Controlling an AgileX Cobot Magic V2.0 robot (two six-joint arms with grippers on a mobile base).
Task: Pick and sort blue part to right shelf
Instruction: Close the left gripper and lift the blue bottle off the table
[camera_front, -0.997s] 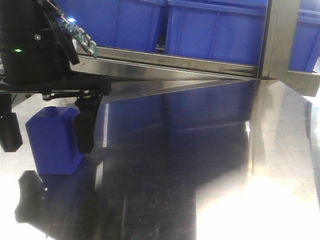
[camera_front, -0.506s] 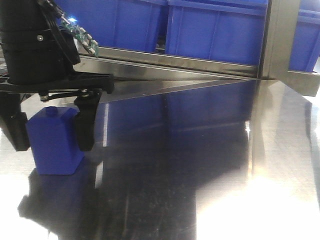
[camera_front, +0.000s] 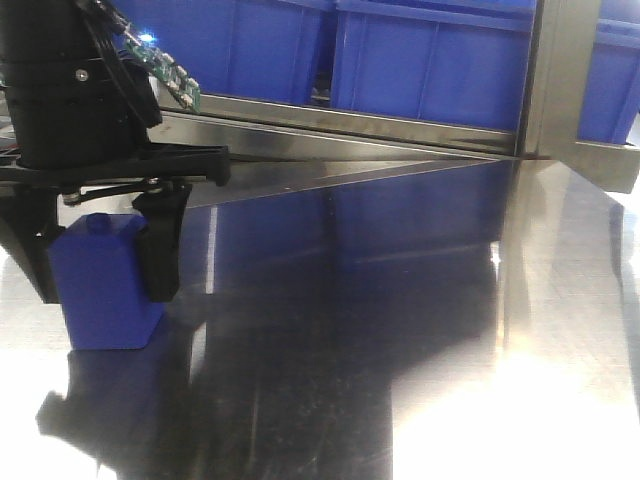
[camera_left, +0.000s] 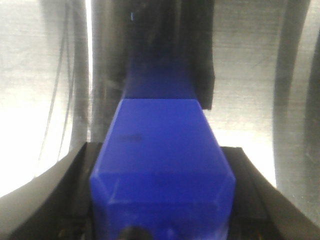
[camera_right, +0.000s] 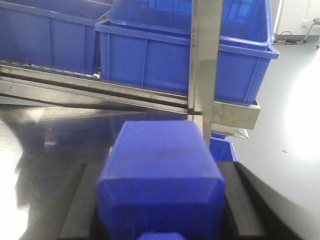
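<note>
right tool (camera_right: 160, 167): clamped on the blue part; one dark finger (camera_right: 82, 200) lies along each flank
blue part (camera_right: 160, 185): held between the right tool's fingers; broad face up, sloped shoulders toward the camera; wide cap (camera_right: 162, 236) cut by the bottom of the right wrist view; whether it rests on anything cannot be told
right shelf (camera_right: 205, 60): straight beyond the blue part; steel upright post and slanted rails; large blue bins (camera_right: 150, 55) seated on it; pale floor (camera_right: 290, 150) to the post's right
left tool (camera_front: 100, 295): closed against both sides of the squat blue block; black fingers (camera_front: 160, 255) point down, tips short of the table
squat blue block (camera_front: 100, 290): upright on the table, toward its far-left part, short of the far edge where the shelf's rail runs; small round cap (camera_front: 99, 223) on top, just under the tool's crossbar; in the left wrist view it fills the gap between the fingers
table (camera_front: 400, 350): reflective steel; mirrors the bins and the block; bright glare toward the near-right corner
circuit board (camera_front: 160, 70): green, on the left arm's black housing, above the tool
</note>
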